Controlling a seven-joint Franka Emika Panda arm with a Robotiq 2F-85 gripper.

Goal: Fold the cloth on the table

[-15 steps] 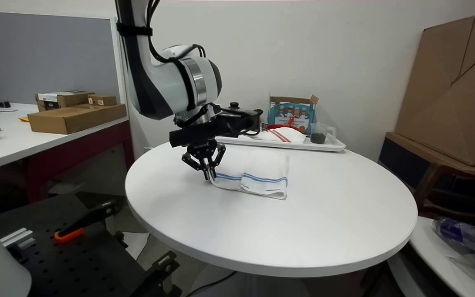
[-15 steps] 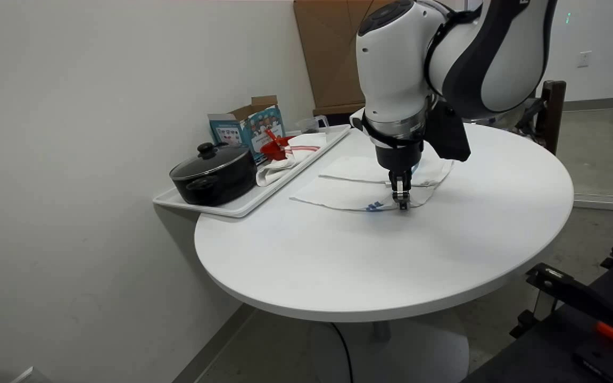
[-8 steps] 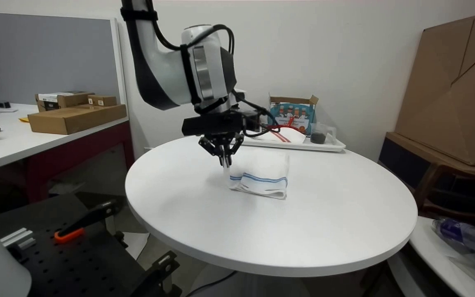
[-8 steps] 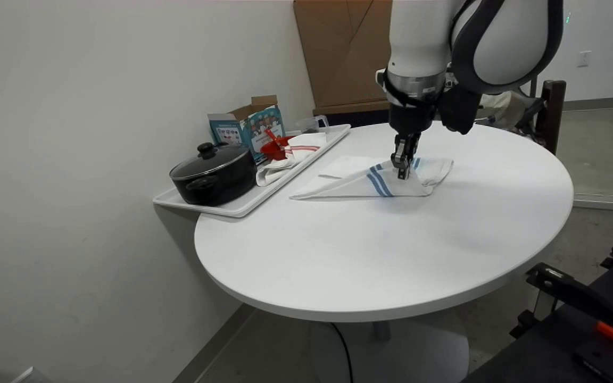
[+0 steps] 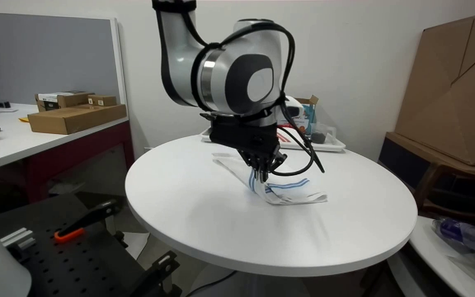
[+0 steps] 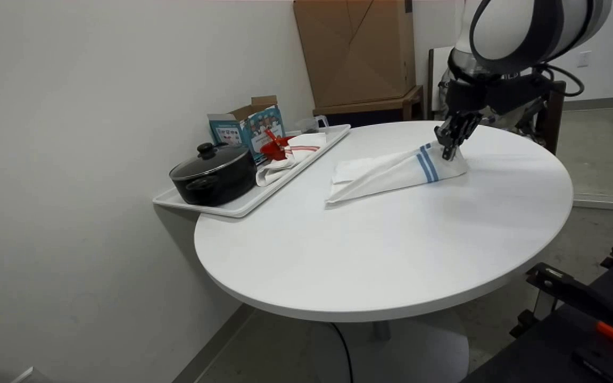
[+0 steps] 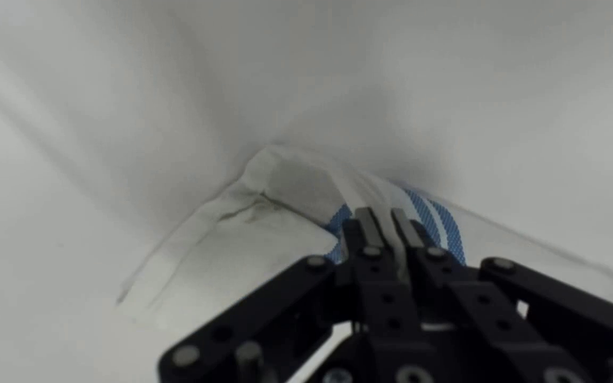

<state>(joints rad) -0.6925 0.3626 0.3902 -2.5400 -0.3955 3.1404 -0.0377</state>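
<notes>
The white cloth with blue stripes lies on the round white table (image 5: 262,243), partly folded over. The cloth shows in both exterior views (image 5: 293,196) (image 6: 386,175). My gripper (image 5: 261,178) is shut on the cloth near its blue stripes and holds that part raised above the tabletop. The gripper also shows at the cloth's raised end in an exterior view (image 6: 448,153). In the wrist view a strip of white cloth (image 7: 264,255) runs between the nearly closed fingertips of the gripper (image 7: 382,215). Stripes show on both sides of the fingers. The arm hides part of the cloth.
A white tray (image 6: 250,207) sits at the table's wall side. It carries a black lidded pot (image 6: 210,175), a blue box (image 6: 266,130), a red-striped towel (image 6: 306,149) and a clear cup (image 5: 322,133). A desk with cardboard boxes (image 5: 76,119) stands apart.
My gripper has carried the cloth's edge up and across, rightward in both exterior views. The wrist has turned. The rest of the cloth has been dragged and twisted along the table.
</notes>
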